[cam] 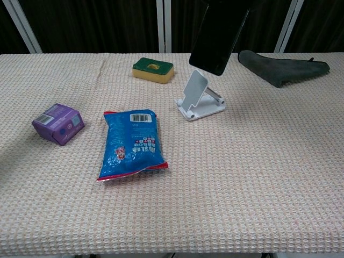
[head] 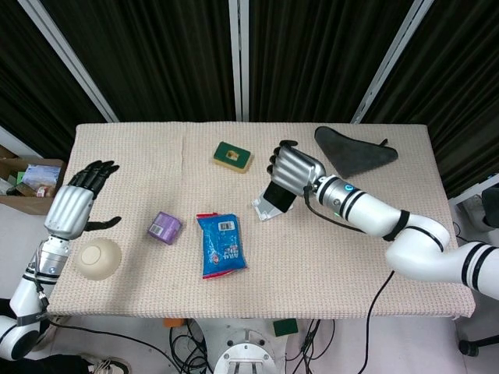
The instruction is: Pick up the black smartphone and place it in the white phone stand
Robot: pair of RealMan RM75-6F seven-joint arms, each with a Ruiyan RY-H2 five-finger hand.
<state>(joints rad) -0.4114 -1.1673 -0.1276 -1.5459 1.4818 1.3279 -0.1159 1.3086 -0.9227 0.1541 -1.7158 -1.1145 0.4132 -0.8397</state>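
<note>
The right hand (head: 294, 167) has its fingers wrapped around the upper part of the black smartphone (cam: 217, 36), holding it upright and slightly tilted just above the white phone stand (cam: 199, 98); the phone's lower edge hangs right over the stand's backrest, seemingly not yet seated. So the carry looks finished and the placing step is in hand: the next move calls for lowering the phone so its bottom edge drops onto the stand's front lip and its back leans against the rest, then letting go gently so the light stand does not tip or slide. The left hand (head: 74, 204) hovers with fingers spread, holding nothing, near a cream bowl (head: 99, 259) at the table's left edge. The head view shows both hands and the grip; the chest view shows neither hand clearly but reveals the small gap between phone and stand.
</note>
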